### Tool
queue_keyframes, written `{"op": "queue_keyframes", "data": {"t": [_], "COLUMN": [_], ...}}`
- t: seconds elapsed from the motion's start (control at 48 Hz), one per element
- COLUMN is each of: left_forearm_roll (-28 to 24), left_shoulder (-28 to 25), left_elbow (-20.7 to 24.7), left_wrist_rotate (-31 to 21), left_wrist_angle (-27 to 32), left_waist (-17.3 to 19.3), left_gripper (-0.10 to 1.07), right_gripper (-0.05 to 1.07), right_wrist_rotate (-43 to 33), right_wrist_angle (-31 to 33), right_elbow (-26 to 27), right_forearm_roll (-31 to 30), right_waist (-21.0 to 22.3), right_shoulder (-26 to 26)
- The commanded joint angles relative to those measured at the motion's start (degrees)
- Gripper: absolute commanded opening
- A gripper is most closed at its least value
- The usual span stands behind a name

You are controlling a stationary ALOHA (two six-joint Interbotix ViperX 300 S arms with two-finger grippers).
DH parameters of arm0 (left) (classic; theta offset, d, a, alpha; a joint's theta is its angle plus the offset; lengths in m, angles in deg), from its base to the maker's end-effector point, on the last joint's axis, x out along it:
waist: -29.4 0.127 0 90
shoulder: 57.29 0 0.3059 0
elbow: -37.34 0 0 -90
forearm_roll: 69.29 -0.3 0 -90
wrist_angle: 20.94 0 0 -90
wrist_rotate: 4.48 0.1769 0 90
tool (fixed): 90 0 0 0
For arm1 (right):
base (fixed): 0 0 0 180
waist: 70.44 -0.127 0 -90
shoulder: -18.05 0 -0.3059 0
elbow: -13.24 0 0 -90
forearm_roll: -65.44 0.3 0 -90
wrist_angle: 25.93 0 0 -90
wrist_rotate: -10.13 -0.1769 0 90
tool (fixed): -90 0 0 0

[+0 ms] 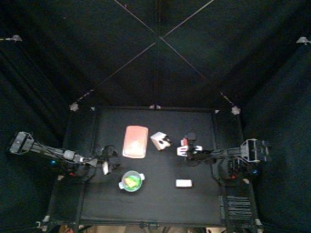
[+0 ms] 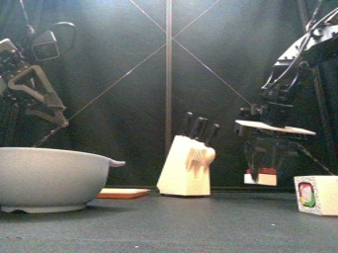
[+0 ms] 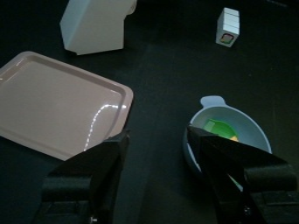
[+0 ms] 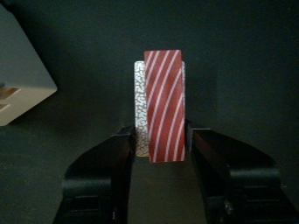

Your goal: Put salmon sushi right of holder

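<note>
The salmon sushi [image 4: 162, 105], a white lump with a red-striped top, lies between my right gripper's [image 4: 163, 140] jaws, which press on both its long sides. In the top view the sushi [image 1: 188, 146] is just right of the white knife holder [image 1: 159, 138], with the right gripper [image 1: 195, 151] on it. In the front view the sushi [image 2: 268, 179] hangs low under the right gripper, right of the holder [image 2: 189, 166]; I cannot tell whether it touches the table. My left gripper [image 3: 163, 162] is open and empty, left of the pink tray [image 3: 52, 101] and the bowl [image 3: 228, 131].
The pink tray [image 1: 135, 141] lies left of the holder. A bowl with a yellow thing on green [image 1: 130, 181] sits at the front left. A small white block [image 1: 184, 182] stands at the front right. The left arm [image 1: 73, 162] rests at the left edge.
</note>
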Motion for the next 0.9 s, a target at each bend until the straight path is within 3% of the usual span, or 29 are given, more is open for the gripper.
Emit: {"op": "queue_keyframes", "data": {"t": [0.0,0.292,0.875], "left_forearm_roll": [-0.09,-0.09,-0.09], "left_shoulder": [-0.18,-0.09,-0.18], "left_elbow": [0.62,0.62,0.53], "left_wrist_rotate": [-0.09,-0.09,-0.09], "left_wrist_angle": [-0.09,-0.09,-0.09], "left_waist": [0.18,0.18,0.18], "left_gripper": [0.9,0.9,0.9], "right_gripper": [0.67,0.82,0.83], "right_wrist_rotate": [-0.09,0.18,0.35], "right_wrist_angle": [-0.18,-1.05,-3.16], "right_elbow": [1.05,1.14,1.23], "right_forearm_roll": [0.0,-0.09,1.67], "right_waist": [0.26,0.26,-0.79], "right_shoulder": [0.44,0.09,-0.53]}}
